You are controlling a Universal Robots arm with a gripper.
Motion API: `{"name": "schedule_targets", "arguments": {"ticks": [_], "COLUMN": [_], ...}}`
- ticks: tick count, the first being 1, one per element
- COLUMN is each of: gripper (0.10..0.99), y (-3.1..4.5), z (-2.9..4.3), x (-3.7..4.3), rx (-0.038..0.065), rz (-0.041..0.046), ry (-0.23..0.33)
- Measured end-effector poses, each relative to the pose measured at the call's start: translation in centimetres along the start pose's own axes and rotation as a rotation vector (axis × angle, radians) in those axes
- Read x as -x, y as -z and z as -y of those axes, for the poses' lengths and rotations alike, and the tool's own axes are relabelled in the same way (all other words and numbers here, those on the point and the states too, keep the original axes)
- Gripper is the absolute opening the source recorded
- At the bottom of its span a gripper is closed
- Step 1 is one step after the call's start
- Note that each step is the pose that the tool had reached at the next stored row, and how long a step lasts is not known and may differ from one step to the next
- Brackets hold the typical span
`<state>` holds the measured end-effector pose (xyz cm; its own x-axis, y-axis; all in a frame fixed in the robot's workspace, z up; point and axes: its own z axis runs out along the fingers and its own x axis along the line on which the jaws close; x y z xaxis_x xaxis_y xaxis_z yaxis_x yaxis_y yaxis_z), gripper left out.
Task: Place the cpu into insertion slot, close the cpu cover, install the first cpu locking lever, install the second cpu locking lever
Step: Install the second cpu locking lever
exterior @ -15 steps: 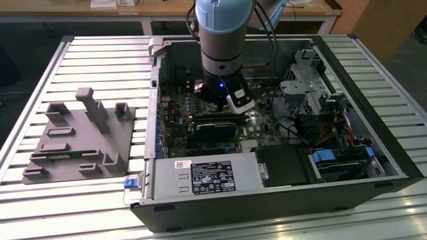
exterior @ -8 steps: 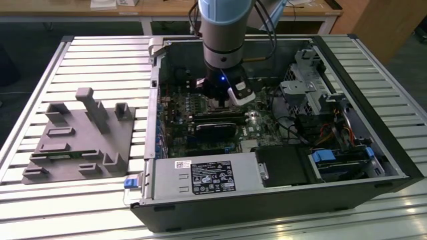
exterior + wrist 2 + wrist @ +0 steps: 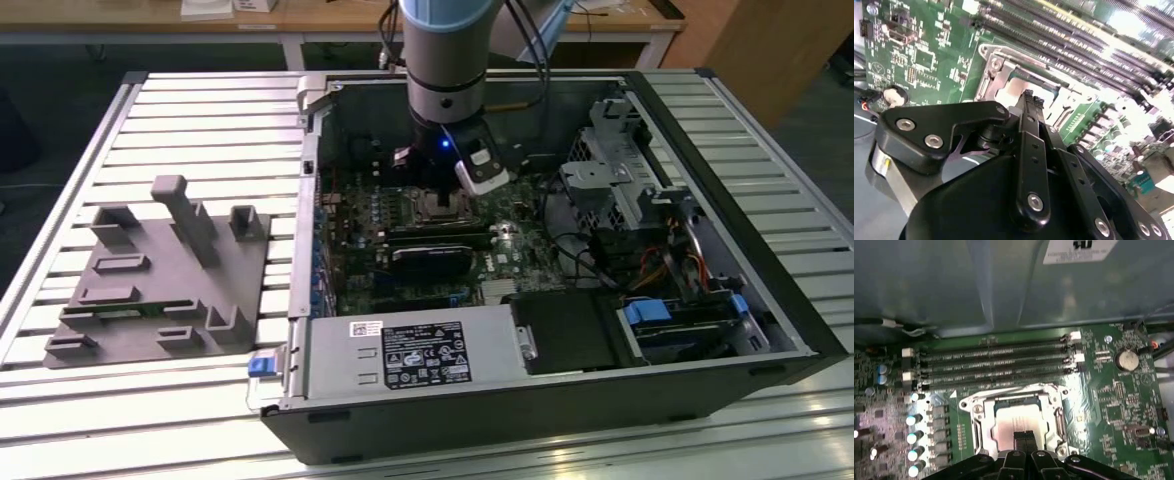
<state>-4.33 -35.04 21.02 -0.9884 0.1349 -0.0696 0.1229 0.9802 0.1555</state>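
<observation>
First wrist view: jaws together over the cpu (image 3: 1016,421).

Pale cpu (image 3: 1016,421) lies flat in silver-rimmed insertion slot (image 3: 977,426)

Silver-grey arm (image 3: 445,60) with pale blue joint cap; black end effector (image 3: 1029,100) linkages with silver screws.

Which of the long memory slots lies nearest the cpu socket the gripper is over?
The last memory slot of the four, beside the cpu cover; the other three lie beyond it. The gripper sits over the cpu.
</observation>
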Motion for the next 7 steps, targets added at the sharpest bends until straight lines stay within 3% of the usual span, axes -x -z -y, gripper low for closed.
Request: {"name": "schedule_targets", "arguments": {"ticks": [7], "gripper": [0.106], "y": [-0.01], "z": [-0.10], "x": [-0.01], "rx": [0.000], "rz": [0.0000], "ry": [0.000]}}
